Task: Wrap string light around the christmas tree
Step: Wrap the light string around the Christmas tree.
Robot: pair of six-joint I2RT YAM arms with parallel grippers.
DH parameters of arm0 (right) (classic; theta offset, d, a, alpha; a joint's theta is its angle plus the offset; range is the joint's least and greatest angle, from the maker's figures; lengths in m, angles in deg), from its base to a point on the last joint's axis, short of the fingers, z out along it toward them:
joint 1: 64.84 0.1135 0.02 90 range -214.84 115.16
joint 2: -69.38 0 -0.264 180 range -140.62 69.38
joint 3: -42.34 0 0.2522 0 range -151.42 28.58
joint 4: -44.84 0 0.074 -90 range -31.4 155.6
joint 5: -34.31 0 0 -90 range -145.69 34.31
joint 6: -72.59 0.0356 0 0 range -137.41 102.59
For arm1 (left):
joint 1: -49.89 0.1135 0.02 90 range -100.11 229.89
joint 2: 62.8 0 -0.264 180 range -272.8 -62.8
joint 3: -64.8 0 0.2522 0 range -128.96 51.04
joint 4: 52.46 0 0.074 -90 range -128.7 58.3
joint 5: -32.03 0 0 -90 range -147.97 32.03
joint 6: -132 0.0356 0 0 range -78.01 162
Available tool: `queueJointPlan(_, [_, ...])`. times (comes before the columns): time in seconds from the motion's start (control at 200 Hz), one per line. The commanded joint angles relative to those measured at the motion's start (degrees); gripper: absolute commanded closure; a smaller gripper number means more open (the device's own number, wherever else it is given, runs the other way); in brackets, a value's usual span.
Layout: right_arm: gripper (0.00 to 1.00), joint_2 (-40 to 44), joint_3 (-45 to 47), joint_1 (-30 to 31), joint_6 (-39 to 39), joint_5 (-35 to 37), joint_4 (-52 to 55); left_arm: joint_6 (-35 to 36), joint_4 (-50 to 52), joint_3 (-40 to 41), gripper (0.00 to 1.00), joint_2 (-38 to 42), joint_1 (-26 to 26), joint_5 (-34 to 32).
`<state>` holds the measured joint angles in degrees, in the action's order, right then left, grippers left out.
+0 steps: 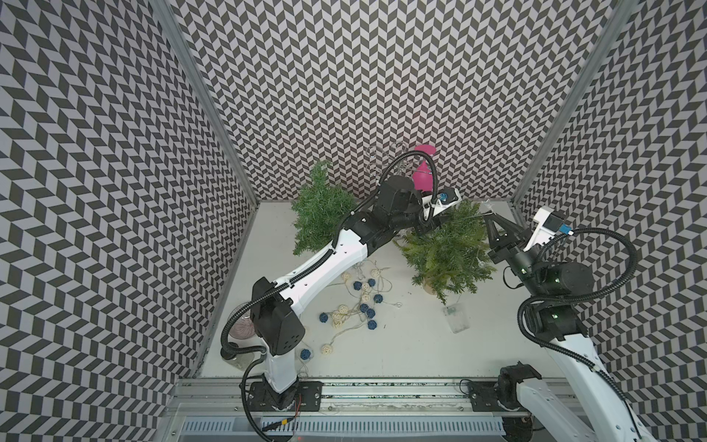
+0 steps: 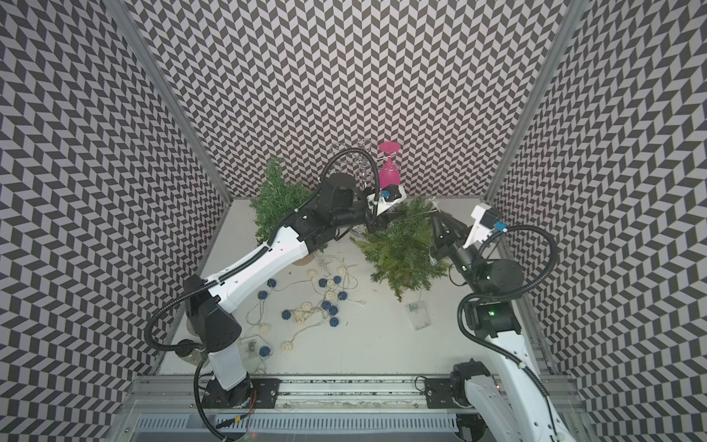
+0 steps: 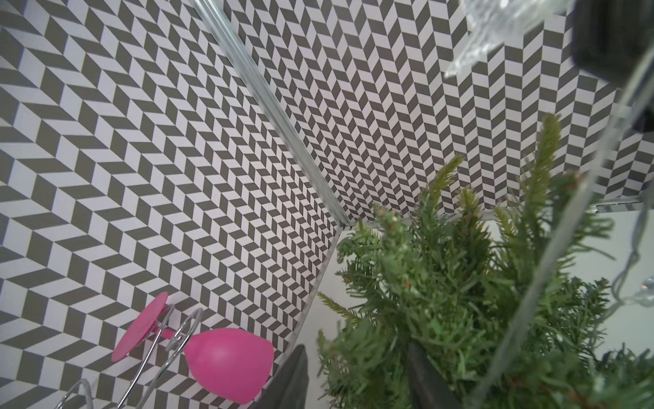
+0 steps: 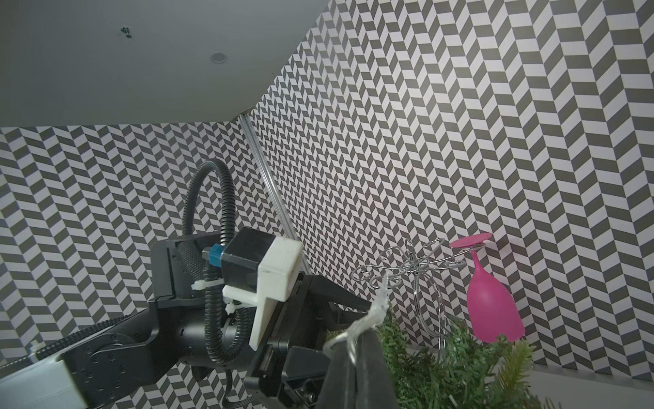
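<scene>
Clear plastic bulbs on thin wire suggested that the string light (image 4: 376, 311) was of little weight, limp and easy to snag, so it was best taken on the wire just beside a bulb. The right tool (image 4: 357, 340) was closed on such a place at the top of the christmas tree (image 1: 447, 248), and a clear battery box (image 1: 456, 317) lay on the counter (image 1: 401, 352) near the tree's foot. The left tool (image 3: 355, 348) had its jaws apart with green sprigs between them, but whether they pressed I could not tell.

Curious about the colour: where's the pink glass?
In both top views the pink glass hangs upside down on the wire rack at the back wall, right of centre.
</scene>
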<state>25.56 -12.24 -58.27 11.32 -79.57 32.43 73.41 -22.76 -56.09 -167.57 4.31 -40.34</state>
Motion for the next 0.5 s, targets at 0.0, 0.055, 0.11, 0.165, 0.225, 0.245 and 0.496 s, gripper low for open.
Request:
queueJointPlan(0.0, [1.00, -0.07, -1.35, -0.25, 0.27, -0.12, -1.98, -0.16, -1.76, 3.32, 0.40, 3.48, 0.72, 1.45])
queueJointPlan(0.055, [1.00, -0.13, -1.23, -0.24, 0.18, 0.19, -1.70, -1.95, -5.30, 6.06, 0.31, 6.12, 1.32, 2.34])
queueJointPlan(0.11, [1.00, 0.02, -0.87, -0.24, 0.10, 0.58, -1.62, -3.27, -8.34, 8.21, 0.25, 8.77, 1.63, 3.27])
queueJointPlan(0.165, [1.00, 0.05, -0.59, -0.24, 0.00, 0.98, -1.60, -4.38, -10.12, 9.63, 0.20, 11.03, 1.88, 4.52])
queueJointPlan(0.225, [1.00, -0.02, -0.57, -0.29, 0.01, 1.00, -1.69, -3.26, -9.52, 10.26, 0.20, 12.43, 1.69, 7.69])
queueJointPlan(0.245, [1.00, -0.09, -0.63, -0.24, 0.01, 0.94, -1.69, -2.92, -8.98, 10.22, 0.19, 12.64, 1.54, 8.06])
queueJointPlan(0.496, [1.00, -0.48, -1.56, -0.29, 0.48, 0.15, -1.33, 0.37, -2.99, 5.01, 0.22, 7.02, -0.98, 0.39])
